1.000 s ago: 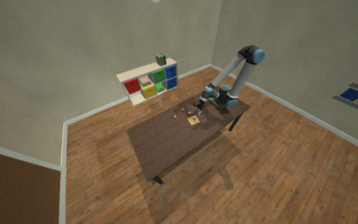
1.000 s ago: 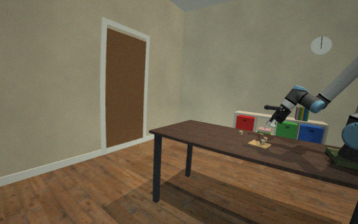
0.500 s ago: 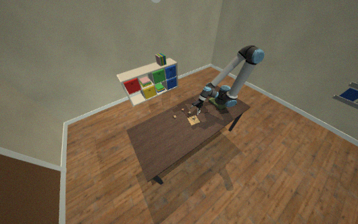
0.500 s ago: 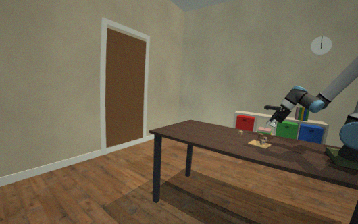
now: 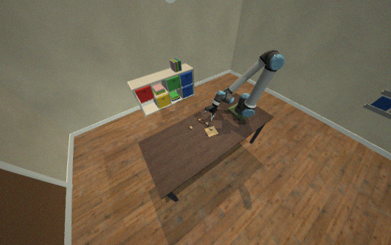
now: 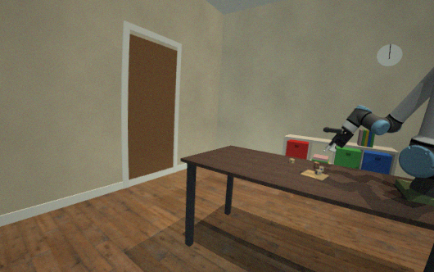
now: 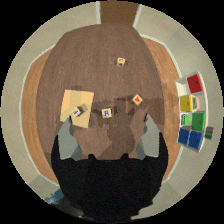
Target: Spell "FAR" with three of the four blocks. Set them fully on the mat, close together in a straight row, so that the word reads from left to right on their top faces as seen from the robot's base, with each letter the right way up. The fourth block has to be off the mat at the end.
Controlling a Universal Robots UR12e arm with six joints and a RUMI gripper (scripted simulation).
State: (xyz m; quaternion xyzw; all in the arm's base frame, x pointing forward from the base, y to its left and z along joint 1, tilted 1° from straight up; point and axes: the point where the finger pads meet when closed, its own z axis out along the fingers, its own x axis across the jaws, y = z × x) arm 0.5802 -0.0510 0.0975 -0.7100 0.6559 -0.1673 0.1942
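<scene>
On pale mat (image 5: pixel 212 133) (image 6: pixel 309 174) (image 7: pixel 79 97), seemingly wooden cube (image 5: pixel 210 129) (image 6: pixel 318 172) (image 7: pixel 76 111)

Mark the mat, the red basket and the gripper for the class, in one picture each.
mat (image 7: pixel 86 98): wrist view, bare surface
red basket (image 6: pixel 297 151): exterior view, front panel
gripper (image 7: pixel 107 115): wrist view, between fingertips

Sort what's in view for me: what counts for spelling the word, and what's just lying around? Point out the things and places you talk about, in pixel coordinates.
For the job:
- mat (image 5: pixel 215 133) (image 6: pixel 309 174) (image 7: pixel 85 98)
- block on the mat (image 7: pixel 76 111)
- block with a blue R (image 7: pixel 106 113)
- block with a red letter (image 7: pixel 137 99)
- farthest block (image 5: pixel 191 128) (image 6: pixel 291 160) (image 7: pixel 121 61)
- gripper (image 7: pixel 107 115), open

Just around:
- red bin (image 5: pixel 144 94) (image 6: pixel 297 149) (image 7: pixel 194 83)
- upright books (image 5: pixel 175 65) (image 6: pixel 366 138) (image 7: pixel 209 133)
- wall clock (image 6: pixel 389 55)
</scene>
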